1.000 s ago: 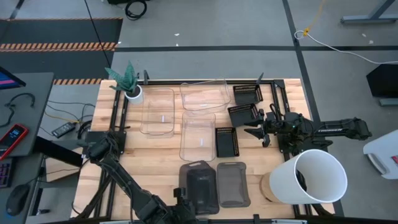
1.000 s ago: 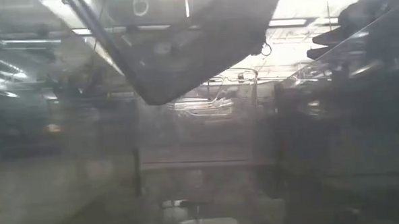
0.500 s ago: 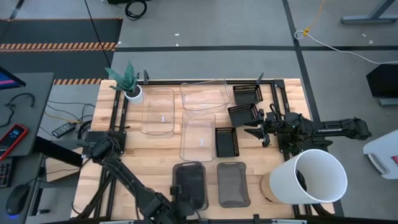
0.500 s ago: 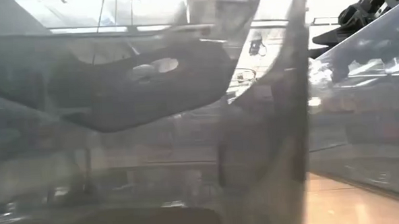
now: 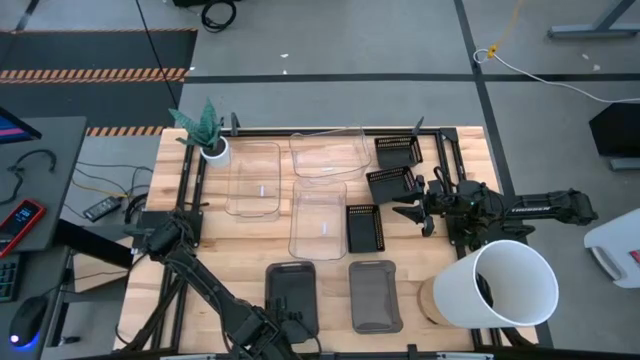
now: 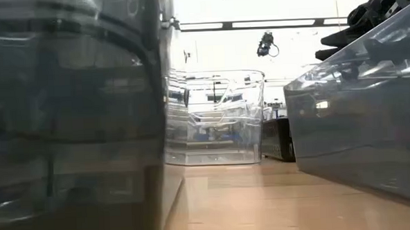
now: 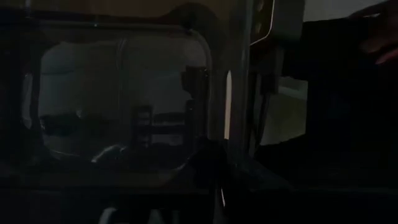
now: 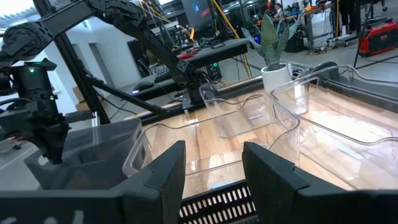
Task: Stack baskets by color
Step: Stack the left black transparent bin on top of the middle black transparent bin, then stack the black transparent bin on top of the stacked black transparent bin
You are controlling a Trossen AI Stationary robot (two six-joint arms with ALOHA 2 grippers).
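2 dark grey baskets sit side by side at the desk's near edge; left gripper is at the left one's near rim, whether its fingers grip it cannot be told; right gripper hovers with fingers apart beside the black slotted baskets; 3 clear baskets lie behind.

Left gripper at near table edge on a dark grey basket; second grey basket beside it — apart.
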